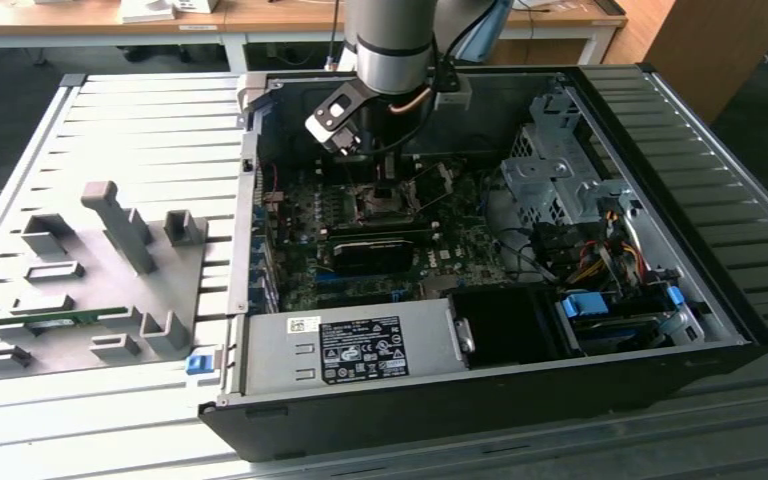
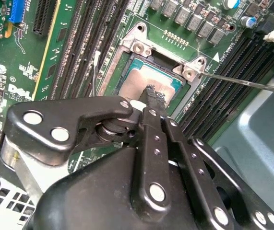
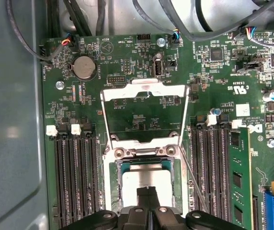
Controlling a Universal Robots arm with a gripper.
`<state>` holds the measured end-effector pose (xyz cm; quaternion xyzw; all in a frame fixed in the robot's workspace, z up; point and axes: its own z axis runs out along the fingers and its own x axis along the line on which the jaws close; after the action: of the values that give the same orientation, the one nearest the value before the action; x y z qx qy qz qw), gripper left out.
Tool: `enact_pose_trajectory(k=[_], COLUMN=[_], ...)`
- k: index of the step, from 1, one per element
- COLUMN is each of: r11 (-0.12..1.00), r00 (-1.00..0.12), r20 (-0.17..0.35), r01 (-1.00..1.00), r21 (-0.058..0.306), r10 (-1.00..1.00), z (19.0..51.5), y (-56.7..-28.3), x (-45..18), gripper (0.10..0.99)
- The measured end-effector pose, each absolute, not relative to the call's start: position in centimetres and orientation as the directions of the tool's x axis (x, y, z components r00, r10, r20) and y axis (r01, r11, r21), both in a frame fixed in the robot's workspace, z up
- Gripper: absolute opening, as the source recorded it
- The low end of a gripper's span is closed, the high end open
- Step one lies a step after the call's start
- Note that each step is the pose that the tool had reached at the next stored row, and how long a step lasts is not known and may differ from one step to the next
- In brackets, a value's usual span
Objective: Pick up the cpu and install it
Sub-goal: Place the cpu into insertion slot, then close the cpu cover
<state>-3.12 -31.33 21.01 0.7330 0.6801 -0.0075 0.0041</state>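
Pincer [image 2: 154, 93]: fingertips drawn together with nothing clamped between them, poised on the top of the cpu [image 2: 139, 79]; actual contact cannot be told. Cpu: seated inside the socket [image 2: 127, 52]. The first wrist view adds the load plate [image 3: 141, 88], swung open beyond the socket. The exterior view adds the arm [image 1: 391, 40] standing over the socket, inside the computer case [image 1: 491, 390].

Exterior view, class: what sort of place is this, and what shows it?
Probably a robotics lab: an open computer case lies on a slatted table, a robot arm reaching in, desks behind.
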Motion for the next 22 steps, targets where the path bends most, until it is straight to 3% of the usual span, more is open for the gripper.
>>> enact_pose_trajectory(k=[22], r11=[-0.075], r00=[0.075], r20=[-0.016], r01=[0.997], r21=[-0.004], r10=[0.997], z=[22.1], y=[-31.3], x=[-3.1], gripper=[0.106])
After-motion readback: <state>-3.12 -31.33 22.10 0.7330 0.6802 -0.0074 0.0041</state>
